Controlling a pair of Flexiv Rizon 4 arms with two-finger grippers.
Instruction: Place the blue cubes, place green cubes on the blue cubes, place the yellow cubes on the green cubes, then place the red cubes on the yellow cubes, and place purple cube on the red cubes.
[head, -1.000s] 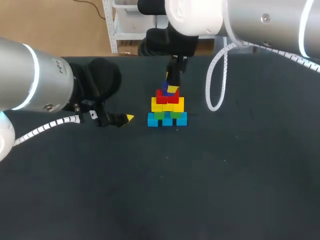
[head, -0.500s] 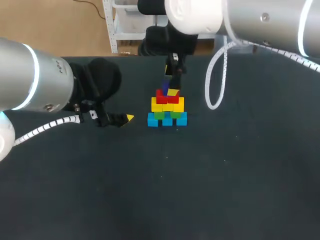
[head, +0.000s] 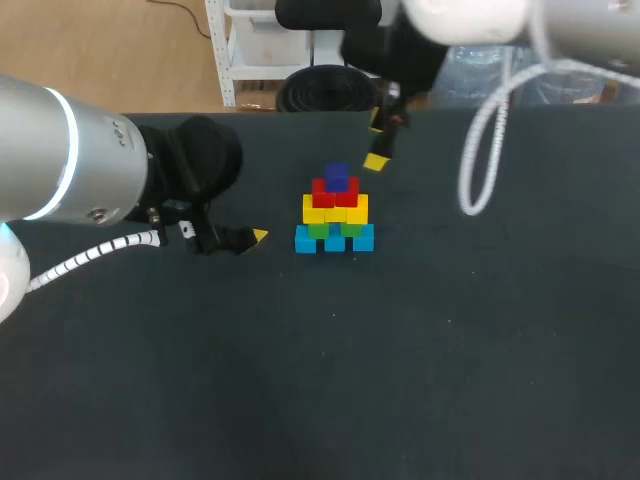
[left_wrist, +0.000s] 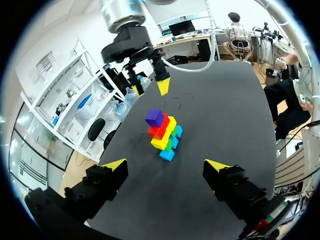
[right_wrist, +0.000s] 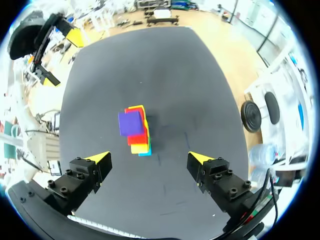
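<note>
I think the tower (head: 335, 212) is all done. In the head view it stands just above the middle of the picture, on the dark table (head: 450, 350). At the bottom is a row of blue cubes (head: 335, 240). On them sit the green cubes (head: 331, 229), then the yellow cubes (head: 335, 211), then the red cubes (head: 335, 194). Right on top sits the purple cube (head: 337, 177), all alone. It rests on the red ones and looks straight, not tipped. Every cube I can see is in the tower.

The right gripper (head: 377, 142) is up and to the right of the tower in the head view, apart from the purple cube. Its wrist view shows its two fingers spread wide with nothing held between them.

The left gripper (left_wrist: 166, 166) is at the middle left of the head view, well above the table and well apart from the tower. Its fingers are spread wide too, and it holds nothing.

So I think no stacking is left. The arms just need to keep away so they do not bump the tower
</note>
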